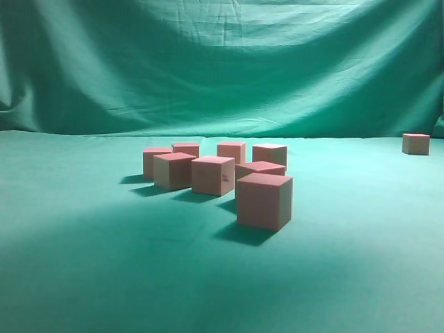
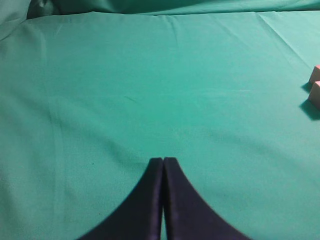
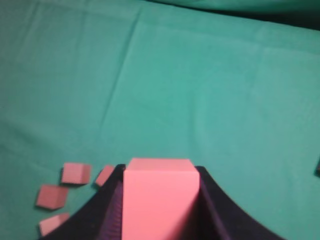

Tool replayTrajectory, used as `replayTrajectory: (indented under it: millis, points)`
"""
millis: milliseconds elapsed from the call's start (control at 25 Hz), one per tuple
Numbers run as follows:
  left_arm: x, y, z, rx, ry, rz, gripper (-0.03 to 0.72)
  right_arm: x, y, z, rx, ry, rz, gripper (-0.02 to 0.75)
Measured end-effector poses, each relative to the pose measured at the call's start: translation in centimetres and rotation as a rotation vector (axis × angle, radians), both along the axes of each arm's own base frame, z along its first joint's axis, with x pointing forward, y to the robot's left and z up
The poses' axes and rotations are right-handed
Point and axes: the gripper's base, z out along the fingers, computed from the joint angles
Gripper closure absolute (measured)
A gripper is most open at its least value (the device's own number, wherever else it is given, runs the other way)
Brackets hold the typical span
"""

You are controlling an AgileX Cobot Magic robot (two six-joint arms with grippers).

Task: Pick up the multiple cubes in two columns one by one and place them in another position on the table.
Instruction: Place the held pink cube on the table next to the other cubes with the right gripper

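Note:
Several reddish-pink cubes stand in a loose cluster on the green table [image 1: 83, 263] in the exterior view, the nearest one [image 1: 263, 200] at the front. One cube [image 1: 415, 143] stands alone at the far right. Neither gripper shows in that view. My right gripper [image 3: 160, 172] is shut on a cube [image 3: 160, 205] and holds it high above the cloth; several cubes [image 3: 76, 173] lie below to its left. My left gripper [image 2: 163, 161] is shut and empty over bare cloth; two cubes [image 2: 315, 92] peek in at that view's right edge.
A wrinkled green backdrop [image 1: 222, 62] hangs behind the table. A dark edge [image 3: 318, 167] shows at the right border of the right wrist view. Bare cloth lies left of and in front of the cluster.

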Motion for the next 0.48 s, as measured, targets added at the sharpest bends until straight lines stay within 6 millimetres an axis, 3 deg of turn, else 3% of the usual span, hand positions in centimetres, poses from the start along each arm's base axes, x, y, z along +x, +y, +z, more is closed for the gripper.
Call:
replayTrajectory:
  millis: [120,320,480]
  points:
    - [0.0,0.0,0.0,0.0,0.0,0.0,0.688,-3.6,3.2,-1.0,-0.037,0.047,0.15,0.482]
    - [0.0,0.0,0.0,0.0,0.0,0.0,0.688,-9.9,9.7,-5.8,-0.128,0.165,0.445,0.482]
    - [0.0,0.0,0.0,0.0,0.0,0.0,0.688,-14.6,14.2,-9.2,-0.18,0.149,0.678,0.482]
